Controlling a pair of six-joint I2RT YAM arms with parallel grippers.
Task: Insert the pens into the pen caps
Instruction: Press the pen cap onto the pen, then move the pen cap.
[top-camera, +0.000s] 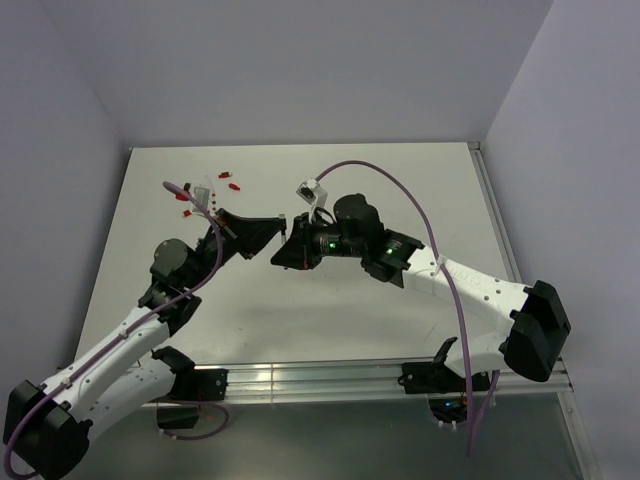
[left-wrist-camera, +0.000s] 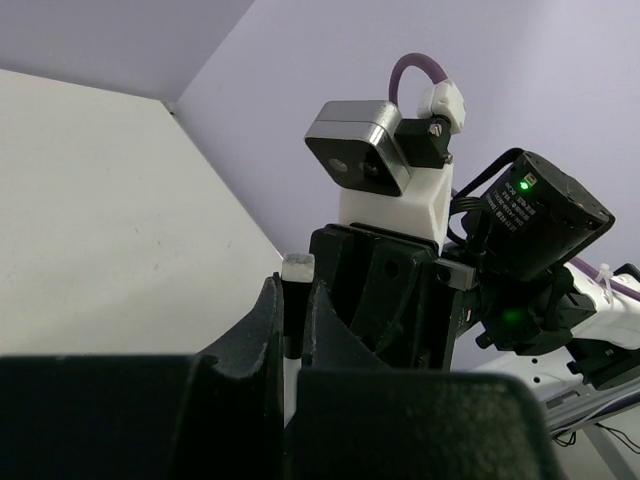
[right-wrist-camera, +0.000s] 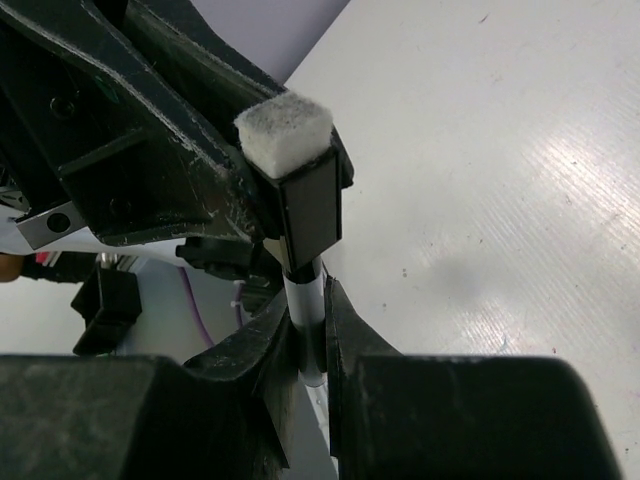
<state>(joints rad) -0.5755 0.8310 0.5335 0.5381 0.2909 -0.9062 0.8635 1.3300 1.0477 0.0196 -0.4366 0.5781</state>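
Both claws meet in the air over your tabletop (top-camera: 400, 200), on one pen.
Your right claw (right-wrist-camera: 308, 308) is clamped on the white barrel of the pen (right-wrist-camera: 303, 298). Your left claw (left-wrist-camera: 295, 300) is pinched on the black cap (right-wrist-camera: 308, 205) at the pen's end. The red caps (top-camera: 233, 186) lie loose on the tabletop, far-left.

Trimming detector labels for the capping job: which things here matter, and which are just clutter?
Job:
- pen, in the right gripper
- black cap on its end, in the left gripper
- red caps, loose on the table, far left

Not the job:
- purple cables
- metal rail at the near edge
- wrist camera
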